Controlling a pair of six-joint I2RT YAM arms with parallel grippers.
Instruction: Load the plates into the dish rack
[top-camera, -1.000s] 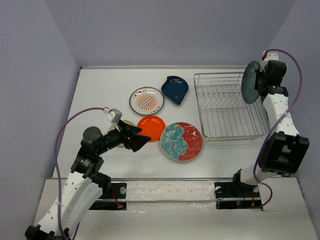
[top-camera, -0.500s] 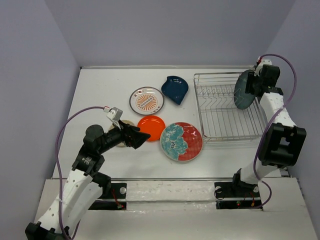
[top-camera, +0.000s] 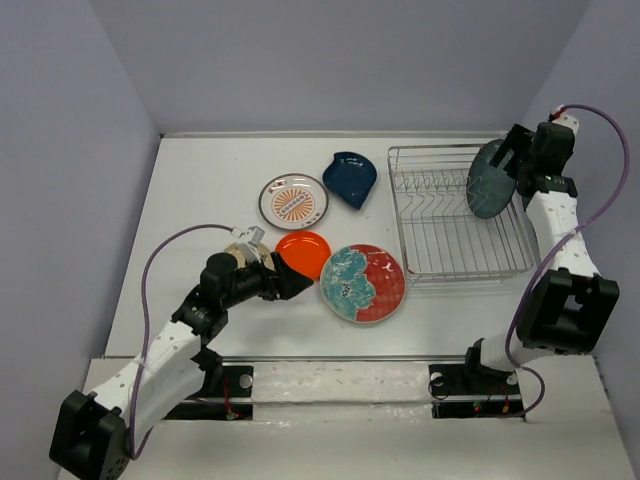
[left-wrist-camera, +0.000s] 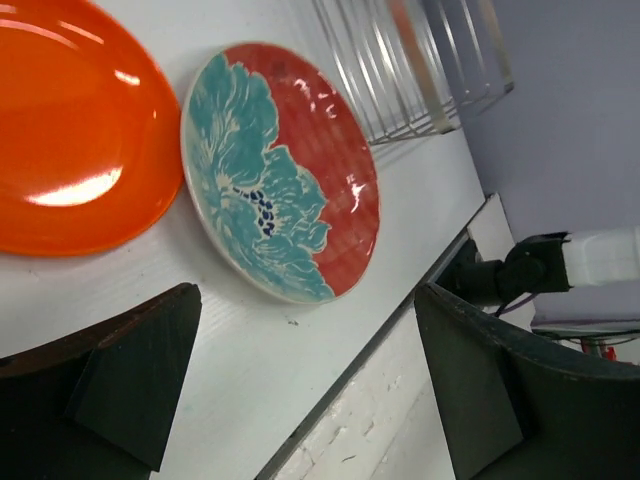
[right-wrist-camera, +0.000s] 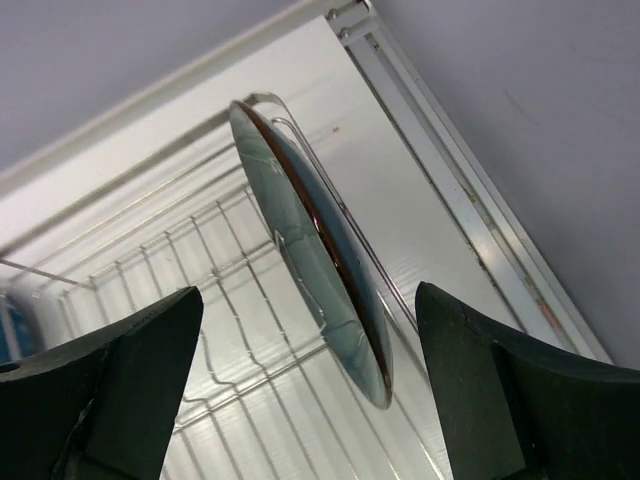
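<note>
- The table (top-camera: 200, 190) was white and carried everything else.
- The dish rack (top-camera: 445, 225) sat toward 2 o'clock on the table, seen from above.
- The large teal-and-red plate (top-camera: 363, 283) lay flat near the middle of the table, just off the rack's near-left corner at about 8 o'clock from it.
- The dark teal plate (top-camera: 490, 180) stood on edge inside the rack, toward its far right end, tilted. In the right wrist view its lower rim sat among the wires.
- The white plate with the orange sunburst (top-camera: 294, 202) lay flat at 10 o'clock from the teal-and-red plate.
- The plain orange plate (top-camera: 305, 252) lay just beside the teal-and-red plate, at its 10 o'clock.
- The dark blue dish (top-camera: 350, 177) lay at 2 o'clock from the sunburst plate, close to the rack's left side.
- The right gripper (top-camera: 515, 165) was spread wide around the dark teal plate, with neither finger touching it in the wrist view.
- The left gripper (top-camera: 295, 283) was also spread wide and held nothing, low over the table at the orange plate's 6 o'clock edge.
</note>
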